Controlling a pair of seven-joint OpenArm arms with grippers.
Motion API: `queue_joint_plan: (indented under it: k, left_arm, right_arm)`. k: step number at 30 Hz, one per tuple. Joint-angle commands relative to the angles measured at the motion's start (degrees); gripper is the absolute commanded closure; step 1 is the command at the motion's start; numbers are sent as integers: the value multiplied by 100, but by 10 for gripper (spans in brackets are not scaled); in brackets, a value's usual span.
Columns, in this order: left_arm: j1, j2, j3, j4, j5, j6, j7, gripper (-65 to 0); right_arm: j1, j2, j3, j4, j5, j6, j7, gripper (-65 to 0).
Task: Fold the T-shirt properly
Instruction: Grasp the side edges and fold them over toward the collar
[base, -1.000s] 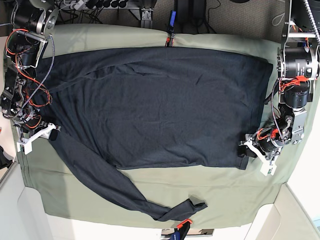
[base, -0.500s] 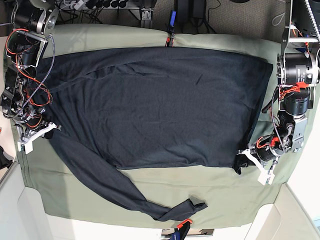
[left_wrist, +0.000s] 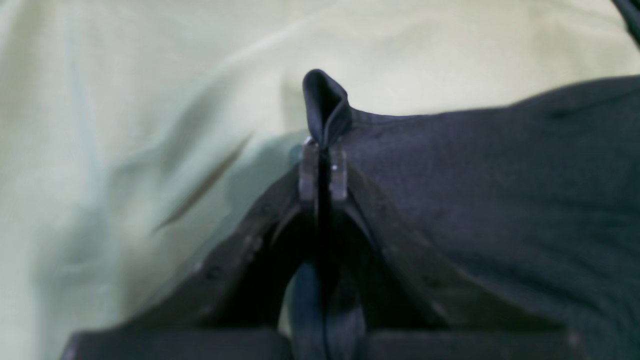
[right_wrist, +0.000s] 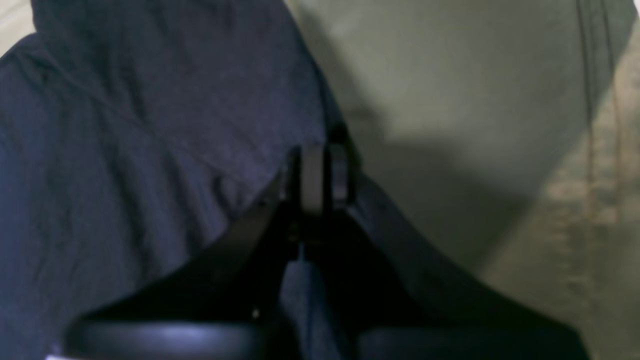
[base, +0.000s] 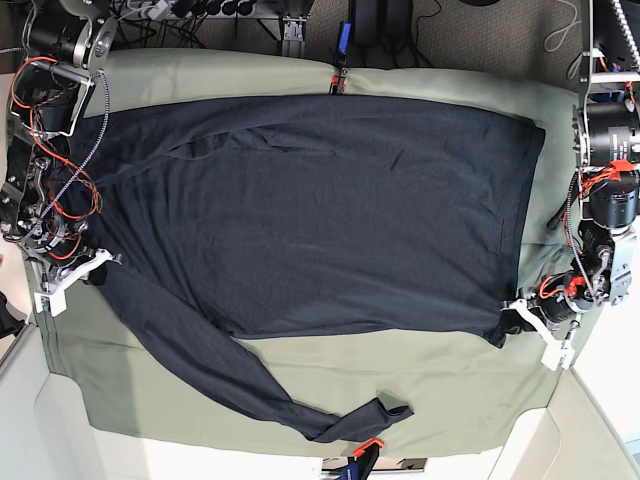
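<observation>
i have the t-shirt (base: 310, 215) spread nearly flat across the green cloth (base: 400, 385) that covers the counter, filling most of it from one arm to the other. no fold has been made yet as far as i can judge: the body lies in a single open layer, and one long sleeve (base: 230, 375) trails loose toward the near edge, its cuff curled over on the cloth.

what i do have is both grips. my left claw (left_wrist: 322, 165) is pinched tight on a corner of the fabric; in the left wrist view a small peak of dark knit stands up from between the closed tips. in the base view that claw (base: 530, 322) sits at the garment's lower corner on that side. my right claw (right_wrist: 320, 175) is also closed, at the edge of the dark fabric where it meets the cloth; the right wrist view is dim and blurred, so i think the hem is caught between the tips but i can't see the pinch cleanly. from the base view that claw (base: 70, 280) sits beside the shoulder end, where the trailing sleeve starts.

so i'd put the task at its start: garment laid out, corners taken, both lifted a little. all the folding is left, including bringing the loose sleeve in and doubling the body over.
</observation>
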Motion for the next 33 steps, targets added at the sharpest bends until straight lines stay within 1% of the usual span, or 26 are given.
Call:
queue_joint_plan:
  k: [1,2,4,8,13,17,22,25,29,32,33]
  left_arm:
    - [-146,-107,-20,190,-155,-95,111,0]
    - [-96,-127,-15,326,-197,-95,289,0]
    - [98,-181,-15,697,-315,-95,450,0]
    - [699,-387,-15,1746,-358,-95,463,0]
    - [1764,-837,-15,3342,-361,-95,463,0]
    - [2481,-1257,-17,4266,-358,-95,461,0]
    - [2957,-1657,-28,4551,-376,-95,455,0]
    - [3102,-1753,-28,4555,-376,-95,461,0]
    - [3228,-1788,-28,4559,-341,-95,470,0]
    - [3366,-1847,-28,4599,-352,-95,629,0]
    - [3427,-1858,-28,4651,-363,-95,684,0]
  right_arm:
    - [153,87,7,203,81,59,50,0]
    - [142,98,7,295,81,59,0,0]
    - [109,118,7,496,81,61,-103,0]
    - [-79,190,0,824,269,61,-264,0]
    - [-577,289,2,1255,321,59,-289,0]
    - [-1034,507,7,1685,424,59,-249,0]
    - [-1513,763,17,2131,586,59,-254,0]
    - [-1727,796,79,2256,577,59,-258,0]
    - [-1958,798,280,2293,579,61,-247,0]
    - [-2100,796,520,2328,584,81,-267,0]
    - [-2153,800,597,2352,605,133,-267,0]
